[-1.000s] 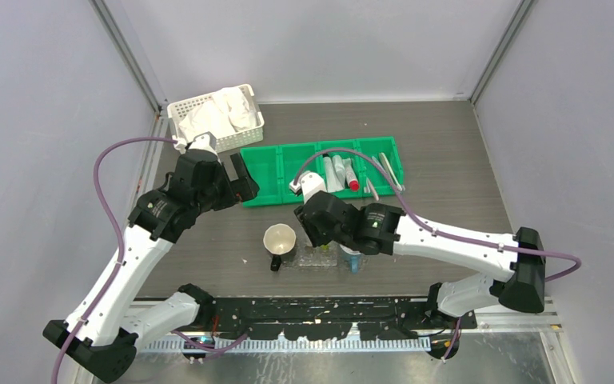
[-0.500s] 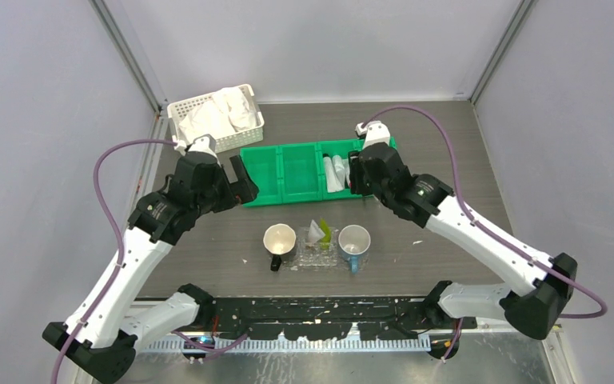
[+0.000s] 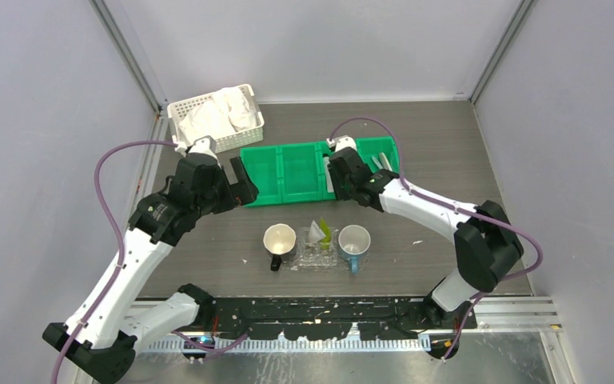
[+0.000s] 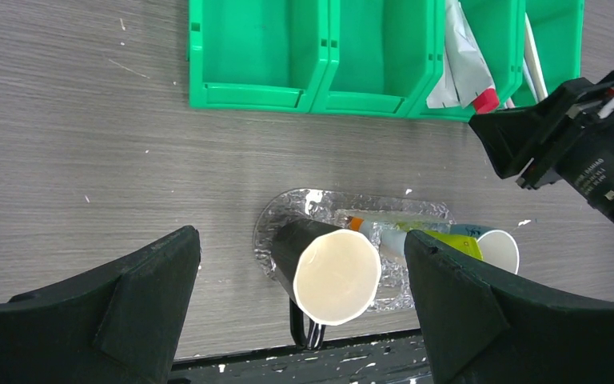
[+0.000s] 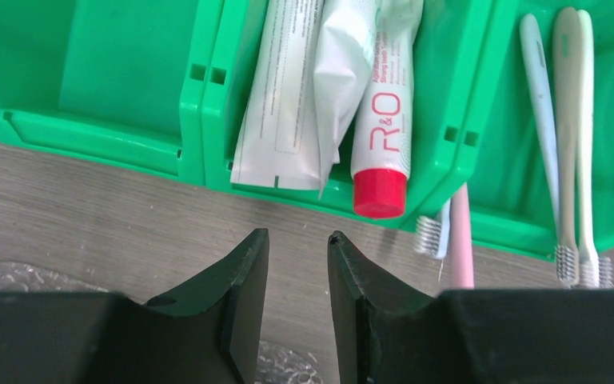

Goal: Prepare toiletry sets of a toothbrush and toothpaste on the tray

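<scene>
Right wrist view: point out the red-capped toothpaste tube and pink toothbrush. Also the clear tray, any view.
red-capped toothpaste tube (image 5: pixel 385 112), right wrist view, on its printed white body.
pink toothbrush (image 5: pixel 461 240), right wrist view, on its pink handle.
clear tray (image 4: pixel 312 204), left wrist view, on its bare upper edge.

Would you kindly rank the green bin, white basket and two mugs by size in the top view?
1. green bin
2. white basket
3. cream mug and blue mug: alike, not ranked

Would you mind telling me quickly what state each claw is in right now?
Left claw: wide open, holding nothing.
Right claw: narrowly open, holding nothing.
</scene>
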`<action>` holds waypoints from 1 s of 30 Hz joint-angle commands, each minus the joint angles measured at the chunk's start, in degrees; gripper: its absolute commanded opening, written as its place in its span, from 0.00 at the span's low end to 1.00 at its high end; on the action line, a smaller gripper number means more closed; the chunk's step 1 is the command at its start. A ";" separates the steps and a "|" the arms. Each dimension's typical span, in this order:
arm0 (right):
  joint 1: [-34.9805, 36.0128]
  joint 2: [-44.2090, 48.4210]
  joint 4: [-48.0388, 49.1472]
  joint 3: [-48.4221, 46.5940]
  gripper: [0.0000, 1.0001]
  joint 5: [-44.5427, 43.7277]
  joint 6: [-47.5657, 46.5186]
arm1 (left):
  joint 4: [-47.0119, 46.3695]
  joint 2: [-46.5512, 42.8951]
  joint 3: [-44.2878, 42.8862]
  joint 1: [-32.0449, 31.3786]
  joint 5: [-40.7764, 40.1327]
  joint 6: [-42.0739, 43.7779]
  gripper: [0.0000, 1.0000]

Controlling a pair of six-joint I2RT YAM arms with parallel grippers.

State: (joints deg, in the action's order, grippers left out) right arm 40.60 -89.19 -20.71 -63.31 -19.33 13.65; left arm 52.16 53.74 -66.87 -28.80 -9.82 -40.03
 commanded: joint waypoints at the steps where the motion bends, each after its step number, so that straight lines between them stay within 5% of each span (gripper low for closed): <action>1: -0.40 -2.24 7.35 -0.24 0.39 -2.09 -1.74 | -1.89 -0.85 0.50 0.21 -0.11 0.81 1.00; 21: -6.13 -10.24 13.39 -3.25 0.33 1.87 -0.53 | -2.32 0.92 0.60 0.76 -0.15 2.24 1.00; 30: -6.13 -10.35 13.41 -3.75 0.08 2.74 -0.37 | -2.68 1.27 0.82 1.24 0.33 2.41 1.00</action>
State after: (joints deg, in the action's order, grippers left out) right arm 34.74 -100.53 -9.26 -65.23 -16.82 12.73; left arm 52.07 55.05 -66.17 -28.03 -9.80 -38.48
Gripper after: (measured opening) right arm 0.116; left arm 0.996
